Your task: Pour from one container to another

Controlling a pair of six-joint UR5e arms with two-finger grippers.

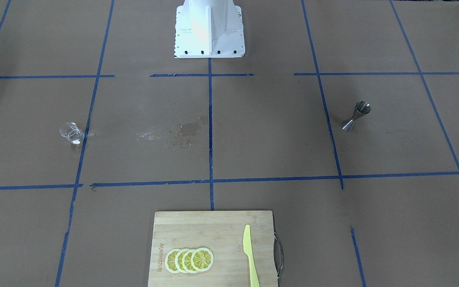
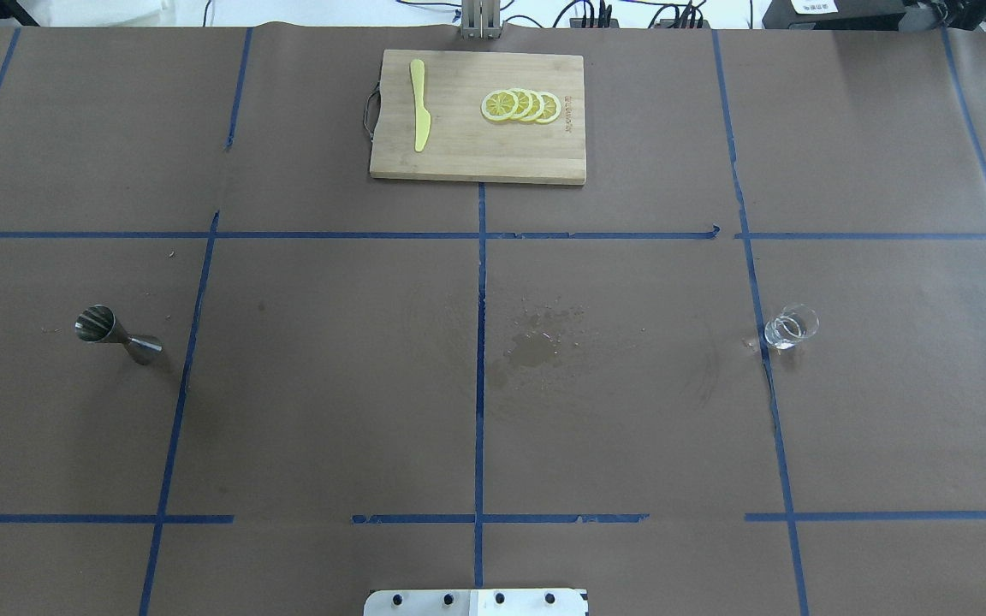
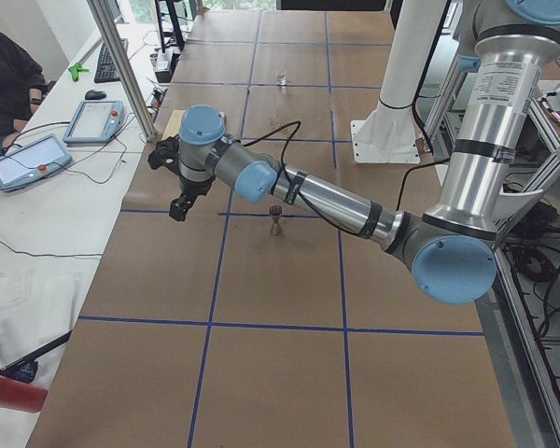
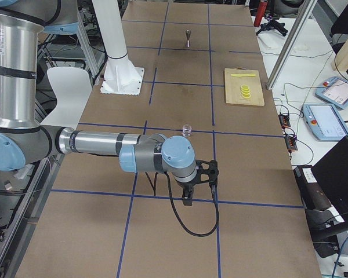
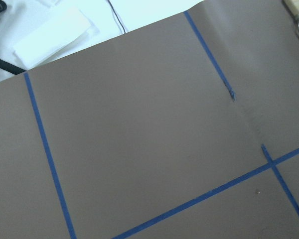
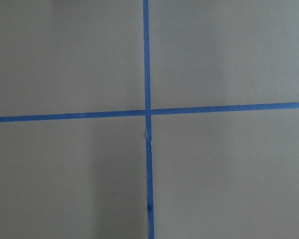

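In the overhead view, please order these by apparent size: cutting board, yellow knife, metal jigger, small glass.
1. cutting board
2. yellow knife and metal jigger: about alike in length
3. small glass

Jigger (image 2: 120, 335) well apart from glass (image 2: 790, 328)

1. Soft, even light fills every view. The brown table (image 2: 330, 385) looks bright and flat, with no hard shadows.
2. In the front-facing view the white robot base (image 1: 209, 28) is overexposed, and glare washes out its upper face.
3. Seen from overhead, the steel jigger (image 2: 116, 334) casts only a short, faint shadow beside its foot. The glass (image 2: 790, 328) carries small highlights.
4. Both wrist views are slightly soft and low in contrast. In the left one, the white surface (image 5: 139, 15) past the table's edge is blown out.
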